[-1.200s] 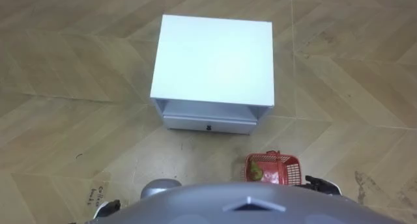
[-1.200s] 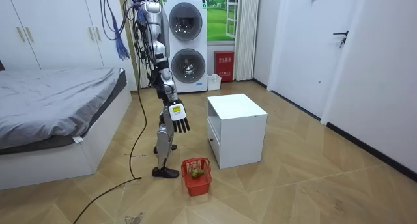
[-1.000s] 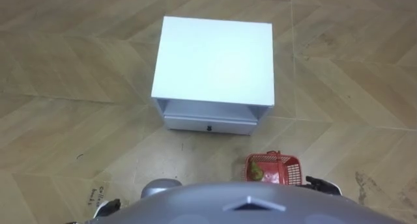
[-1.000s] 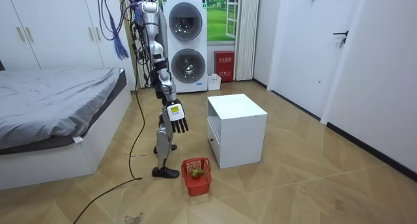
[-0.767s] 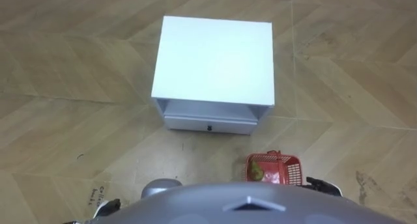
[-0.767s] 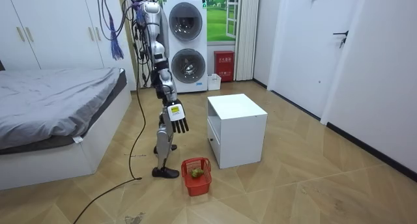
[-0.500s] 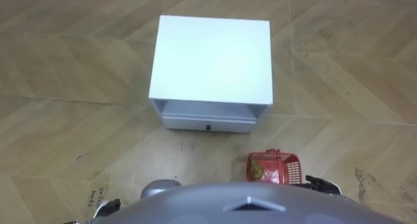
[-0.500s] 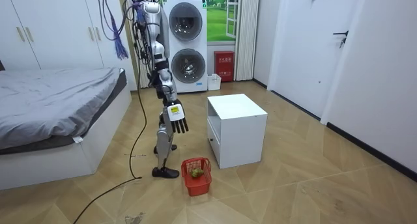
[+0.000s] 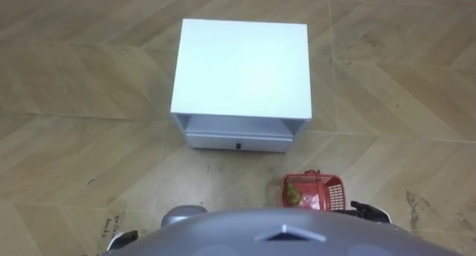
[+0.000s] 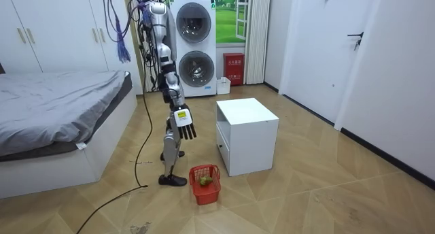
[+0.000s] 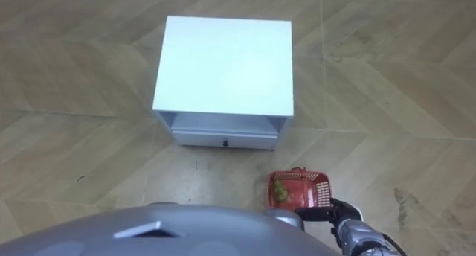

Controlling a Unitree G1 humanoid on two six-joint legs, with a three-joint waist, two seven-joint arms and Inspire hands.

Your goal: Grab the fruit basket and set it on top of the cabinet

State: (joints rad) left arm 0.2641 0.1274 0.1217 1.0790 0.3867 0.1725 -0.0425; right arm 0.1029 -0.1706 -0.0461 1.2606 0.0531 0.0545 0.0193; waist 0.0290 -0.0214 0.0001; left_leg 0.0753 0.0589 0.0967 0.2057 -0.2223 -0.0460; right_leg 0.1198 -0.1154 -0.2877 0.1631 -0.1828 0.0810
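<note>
The red fruit basket (image 9: 321, 194) (image 11: 303, 189) stands on the wooden floor just right of my body, with a green fruit (image 9: 292, 197) inside. In the room view the basket (image 10: 205, 174) sits by my feet, on the side toward the camera. I stand upright facing a white cabinet. My right hand (image 10: 184, 129) hangs at my side well above the basket, fingers straight and holding nothing; its dark fingers (image 9: 370, 210) show beside the basket's right edge. A sliver of my left hand (image 9: 124, 235) shows at the lower left.
The white cabinet (image 9: 242, 59) (image 10: 246, 118) with a low drawer (image 9: 238, 144) stands straight ahead. A bed (image 10: 61, 118) lies behind me, stacked washing machines (image 10: 194, 47) stand at the back wall, and open floor spreads to the room view's right.
The eye view has swayed a little. The basket, the cabinet and my hands have kept their places.
</note>
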